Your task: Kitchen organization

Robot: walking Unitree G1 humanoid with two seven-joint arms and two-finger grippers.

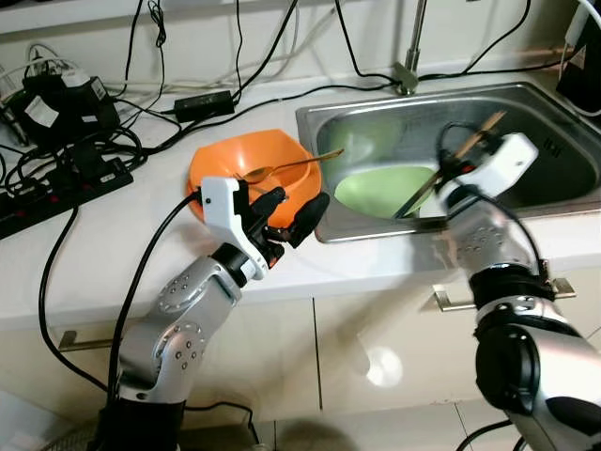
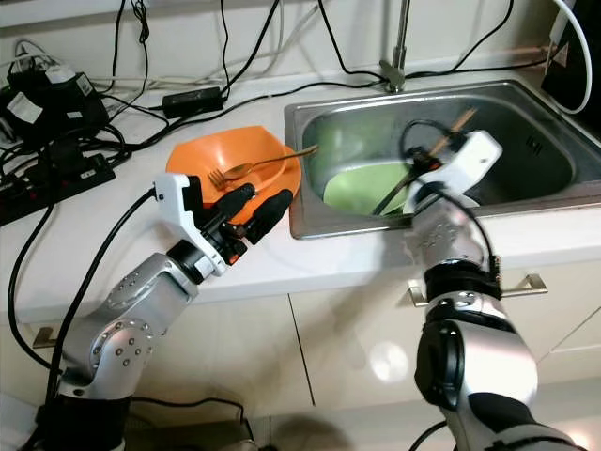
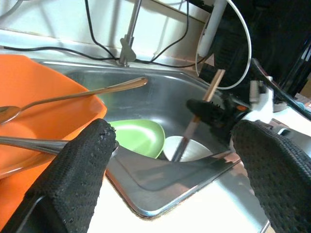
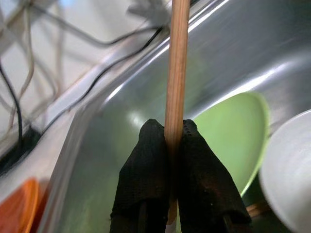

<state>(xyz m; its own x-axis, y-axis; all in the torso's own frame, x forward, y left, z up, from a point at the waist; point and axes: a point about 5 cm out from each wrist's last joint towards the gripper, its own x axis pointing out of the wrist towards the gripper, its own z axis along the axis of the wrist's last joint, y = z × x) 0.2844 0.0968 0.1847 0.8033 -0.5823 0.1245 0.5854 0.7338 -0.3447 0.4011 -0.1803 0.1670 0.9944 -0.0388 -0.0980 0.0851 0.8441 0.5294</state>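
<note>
1. Looking down through my eyes, I see a white worktop (image 1: 122,244) with a steel sink (image 1: 563,113) set into it. My right tool (image 1: 441,183) reaches into the sink and is clamped on a chopstick (image 1: 481,130) that slants up toward the back rim. Below it lie a green plate (image 1: 380,188) and, touching it, a white bowl (image 2: 465,200). An orange bowl (image 1: 225,164) sits on the worktop just beside the sink's left edge; a spoon (image 1: 300,164) and a fork (image 2: 230,173) rest in it, the spoon's handle jutting over the sink rim. My left tool (image 1: 291,216) hovers at the near edge of the orange bowl, fingers spread and holding nothing. Black cables (image 1: 84,150) and a power strip (image 1: 38,202) clutter the worktop's far left.

2. From my left wrist, both black fingers (image 3: 77,165) stand wide apart, framing the sink. The orange bowl with its spoon is close by one finger; the green plate and white bowl lie beyond, with my right tool gripping the chopstick above them.

3. From my right wrist, the two fingers (image 4: 146,170) press tight on the upright chopstick, with the green plate and the white bowl's rim behind.
</note>
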